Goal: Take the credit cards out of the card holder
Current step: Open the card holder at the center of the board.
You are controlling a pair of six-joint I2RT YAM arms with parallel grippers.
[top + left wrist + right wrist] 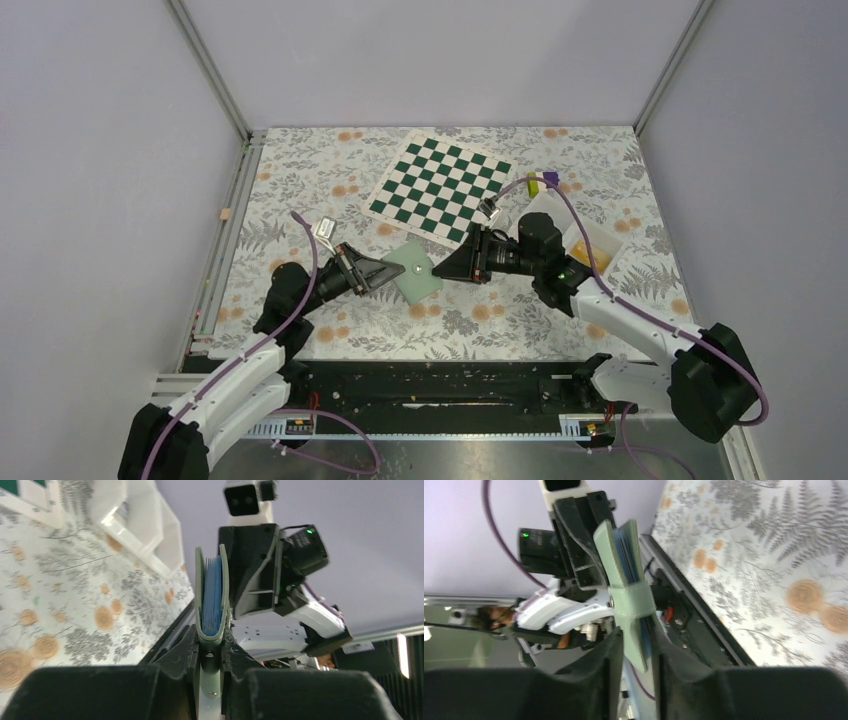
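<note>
Card holder [418, 272] standing edge-up, nearly closed, left claw [211, 647] clamped on one edge, right claw [638, 645] open at the opposite edge.

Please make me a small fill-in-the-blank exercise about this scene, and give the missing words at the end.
1. Counting the left pincer and the right pincer, the card holder is gripped by ___ pincer.
2. Seen edge-on from the left wrist, the card holder has green covers and its inside is ___.
3. The chequered mat is green and ___.

Missing words: one; blue; white.
</note>
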